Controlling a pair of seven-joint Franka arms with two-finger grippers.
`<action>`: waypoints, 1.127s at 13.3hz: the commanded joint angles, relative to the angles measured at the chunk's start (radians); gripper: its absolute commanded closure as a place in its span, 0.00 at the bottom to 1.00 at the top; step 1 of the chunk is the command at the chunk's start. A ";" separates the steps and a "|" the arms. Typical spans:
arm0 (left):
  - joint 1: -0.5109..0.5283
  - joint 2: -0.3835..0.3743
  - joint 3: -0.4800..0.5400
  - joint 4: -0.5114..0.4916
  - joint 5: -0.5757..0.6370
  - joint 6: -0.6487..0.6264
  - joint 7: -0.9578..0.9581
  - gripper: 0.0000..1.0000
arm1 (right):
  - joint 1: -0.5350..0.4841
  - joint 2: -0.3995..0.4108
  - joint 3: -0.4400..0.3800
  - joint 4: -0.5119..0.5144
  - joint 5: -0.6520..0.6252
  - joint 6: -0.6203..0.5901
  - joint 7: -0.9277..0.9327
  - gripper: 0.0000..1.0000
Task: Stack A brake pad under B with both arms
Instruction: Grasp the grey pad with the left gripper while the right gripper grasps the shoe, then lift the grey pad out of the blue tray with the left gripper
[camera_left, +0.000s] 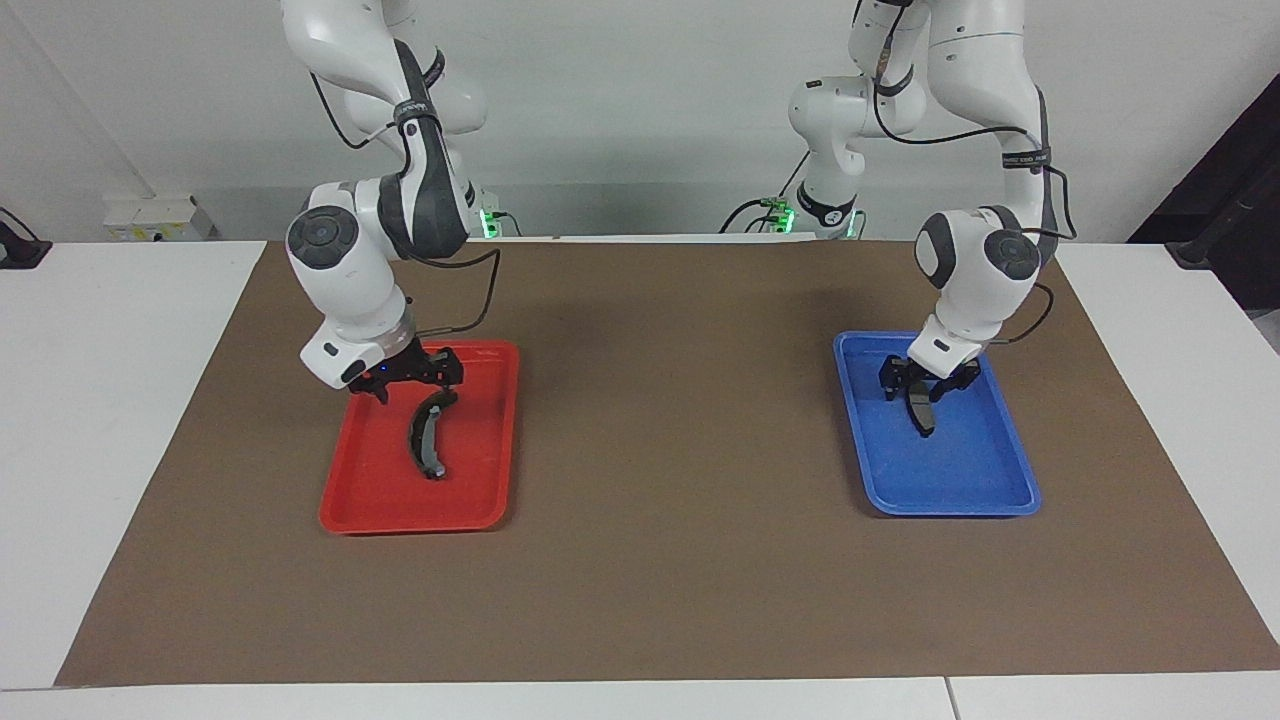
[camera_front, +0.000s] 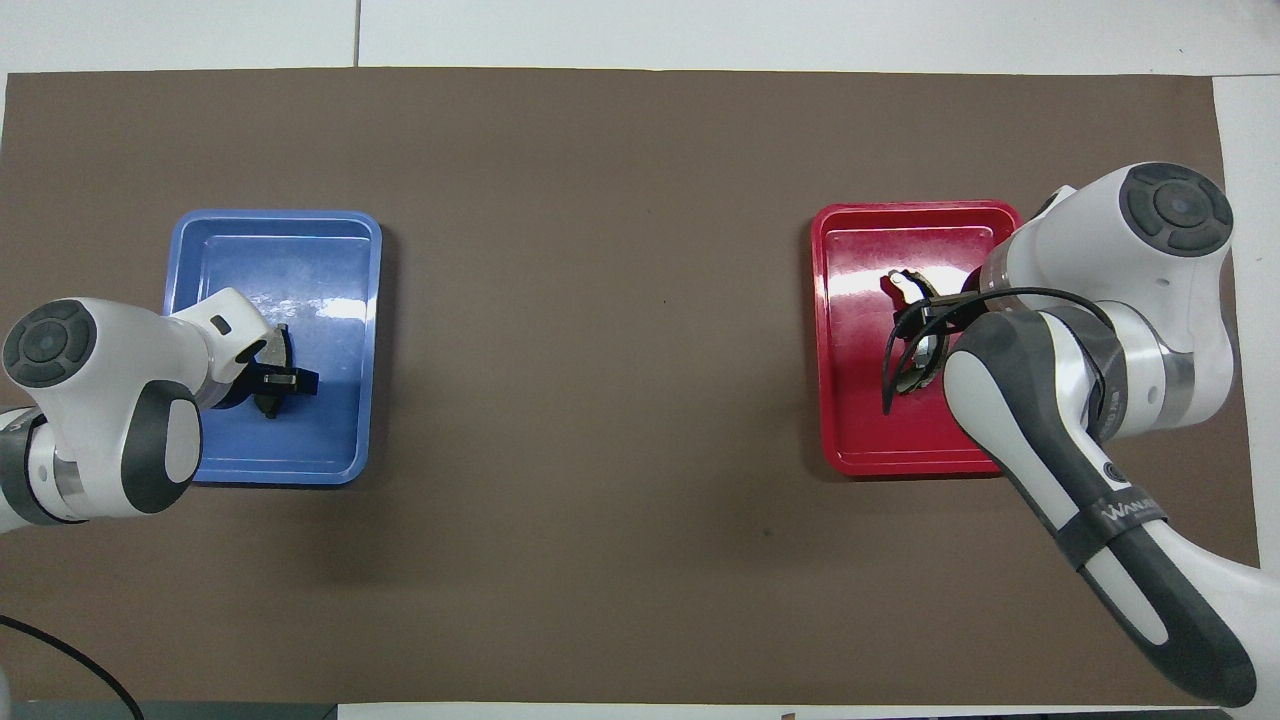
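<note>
I read the right gripper (camera_left: 420, 378) well above the red tray (camera_left: 370, 510), over the robot-side end of pad B (camera_left: 428, 436), which lies curved along the tray floor; its fingers are apart. The left gripper (camera_left: 928, 385) sits in the blue tray (camera_left: 950, 500), fingers straddling pad A (camera_left: 920, 410), which stands on edge between them, though I can't tell whether they pinch it. Both trays rest on the brown mat (camera_left: 660, 420), well apart.
</note>
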 joint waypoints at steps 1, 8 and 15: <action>-0.009 0.003 0.017 -0.017 -0.008 0.030 0.014 0.55 | -0.033 0.002 0.025 -0.051 0.008 0.058 0.003 0.00; -0.009 0.004 0.020 0.007 -0.008 0.019 0.009 0.99 | -0.043 0.055 0.022 -0.091 0.005 0.171 -0.043 0.00; -0.032 -0.008 0.005 0.301 -0.012 -0.289 0.005 0.99 | -0.056 0.093 0.022 -0.090 0.000 0.201 -0.080 0.04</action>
